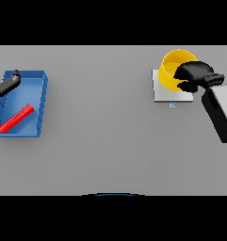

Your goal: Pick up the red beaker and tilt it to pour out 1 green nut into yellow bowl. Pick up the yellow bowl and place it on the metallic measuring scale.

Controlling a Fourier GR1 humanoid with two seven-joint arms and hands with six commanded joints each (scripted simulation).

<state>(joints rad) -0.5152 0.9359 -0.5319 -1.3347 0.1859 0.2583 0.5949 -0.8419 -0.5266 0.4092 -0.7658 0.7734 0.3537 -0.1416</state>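
The yellow bowl (pixel 175 70) stood on the metallic measuring scale (pixel 167 93) at the far right of the worktop (pixel 105 141). The right hand (pixel 194 75) curled its fingers over the bowl's near rim, its arm coming in from the right edge. To finish well, the hand should let go gently and lift straight, so the bowl does not slide. The left hand (pixel 5 84) hovered over the blue tray (pixel 43 94), which held a red beaker (pixel 17 118) lying flat; whether its fingers were closed I cannot tell.
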